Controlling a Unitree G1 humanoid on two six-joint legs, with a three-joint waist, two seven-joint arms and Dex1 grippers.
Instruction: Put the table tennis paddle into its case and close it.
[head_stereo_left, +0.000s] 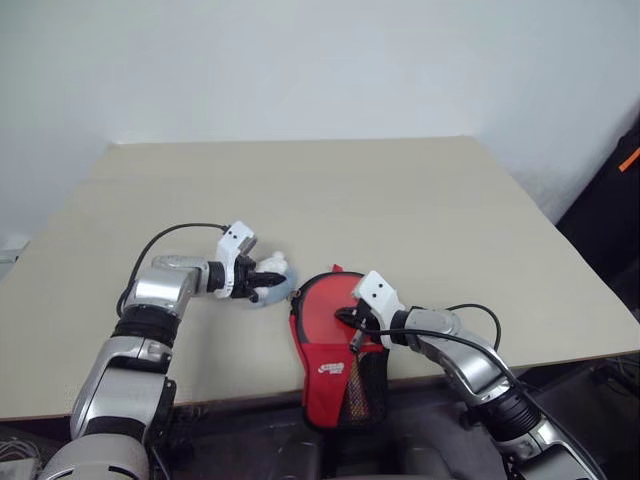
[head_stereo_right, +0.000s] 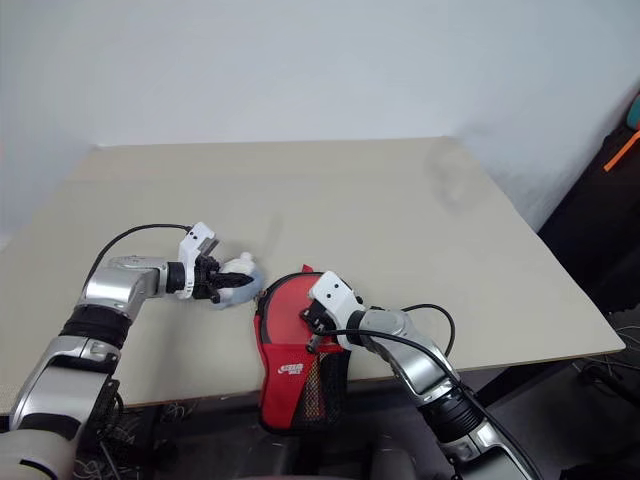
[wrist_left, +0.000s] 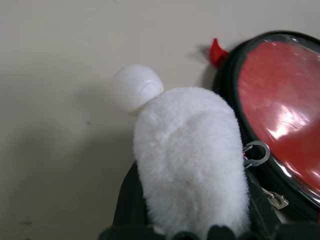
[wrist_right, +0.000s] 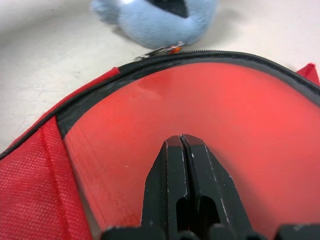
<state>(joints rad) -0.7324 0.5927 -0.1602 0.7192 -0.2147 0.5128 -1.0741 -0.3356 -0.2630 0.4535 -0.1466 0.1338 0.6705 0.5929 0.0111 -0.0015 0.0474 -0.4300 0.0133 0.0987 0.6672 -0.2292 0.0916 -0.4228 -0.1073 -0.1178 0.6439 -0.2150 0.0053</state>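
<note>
**Zip pull in hand, case at the table's edge**

We stand over a wide beige table (head_stereo_left: 330, 190) with the red case (head_stereo_left: 335, 350) lying at its near edge, the narrow handle end with its black mesh part (head_stereo_left: 368, 385) hanging past the rim. Through the clear plastic window (wrist_right: 200, 115) of the round end we see flat red, which we judge to be the table tennis paddle (wrist_left: 285, 100) already inside. Our right gripper (wrist_right: 182, 145), fingers pressed together and holding nothing, rests on that window, pinning the case. Our left gripper (head_stereo_left: 270, 278) is clamped on a fluffy blue-grey plush charm (head_stereo_right: 238, 275), which has a small white ball (wrist_left: 137, 87) at its far end and sits just beside the case's rim; a metal zip pull (wrist_right: 160, 50) lies between charm and black edging, so we take the charm to be the zipper's tag.

What could go wrong: with so much of the case overhanging, a hard tug on the zip could drag it off the table if our right gripper slips on the slick plastic. The soft plush could also squeeze out of our left fingers, or the zip could snag where the rim curves.

Writing: a small white logo (head_stereo_left: 333, 369) on the red fabric, too small for us to read.
</note>
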